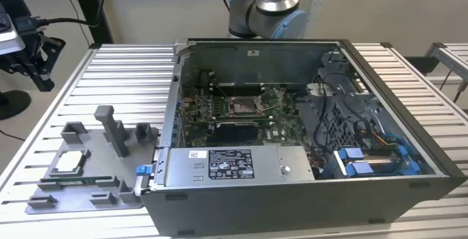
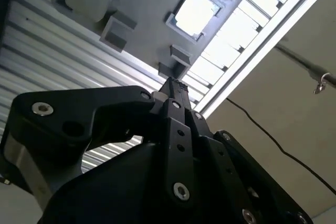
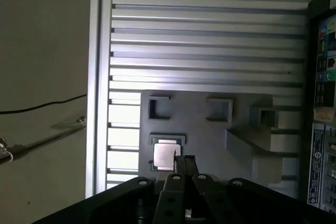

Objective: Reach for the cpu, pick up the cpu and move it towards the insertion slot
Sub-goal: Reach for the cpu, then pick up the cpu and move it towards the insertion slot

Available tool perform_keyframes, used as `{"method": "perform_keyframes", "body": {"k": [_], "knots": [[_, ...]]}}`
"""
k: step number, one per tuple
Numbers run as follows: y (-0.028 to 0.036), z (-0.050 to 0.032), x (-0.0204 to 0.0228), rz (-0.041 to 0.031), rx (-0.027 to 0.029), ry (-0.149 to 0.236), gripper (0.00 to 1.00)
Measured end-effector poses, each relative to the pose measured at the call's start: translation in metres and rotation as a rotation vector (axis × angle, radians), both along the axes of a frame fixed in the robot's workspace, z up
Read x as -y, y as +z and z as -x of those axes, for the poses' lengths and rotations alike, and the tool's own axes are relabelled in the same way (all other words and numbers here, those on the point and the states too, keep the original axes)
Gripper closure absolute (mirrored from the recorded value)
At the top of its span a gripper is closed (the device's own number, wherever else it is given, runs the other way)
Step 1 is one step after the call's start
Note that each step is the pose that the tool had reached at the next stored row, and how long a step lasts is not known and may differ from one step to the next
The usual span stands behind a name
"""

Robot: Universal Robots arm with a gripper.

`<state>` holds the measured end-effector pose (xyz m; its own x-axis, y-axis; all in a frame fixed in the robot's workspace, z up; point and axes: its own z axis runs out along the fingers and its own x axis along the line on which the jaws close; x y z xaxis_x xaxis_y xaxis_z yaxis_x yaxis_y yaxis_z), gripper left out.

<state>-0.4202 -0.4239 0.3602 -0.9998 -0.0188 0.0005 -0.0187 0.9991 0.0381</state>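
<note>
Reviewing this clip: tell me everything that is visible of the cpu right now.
The cpu is a small flat square chip with a pale silvery metal face and a tan rim. It lies flat, face up, in a square pocket of the grey plastic tray on the ribbed table, at the exterior view's left of the open computer case. Only the tray touches it; the pincer hangs apart from it.

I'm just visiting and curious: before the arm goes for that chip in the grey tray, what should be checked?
1. CPU lying flat in its grey tray pocket: ok.
2. Gripper empty: ok.
3. Gripper open for the chip: not ok, shut.
4. Gripper at the CPU: not ok, apart from it.
5. Computer case open above the insertion slot: ok.
6. Slot empty: ok.
</note>
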Motion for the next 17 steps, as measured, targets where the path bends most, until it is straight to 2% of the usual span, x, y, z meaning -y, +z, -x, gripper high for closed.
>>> {"method": "perform_keyframes", "body": {"k": [4, 5, 17], "knots": [[0.0, 0.0, 0.0, 0.0, 0.0001, 0.0, 1.0], [0.0, 0.0, 0.0, 0.0, 0.0, 0.0, 0.0], [0.0, 0.0, 0.0, 0.0, 0.0, 0.0, 0.0]]}}
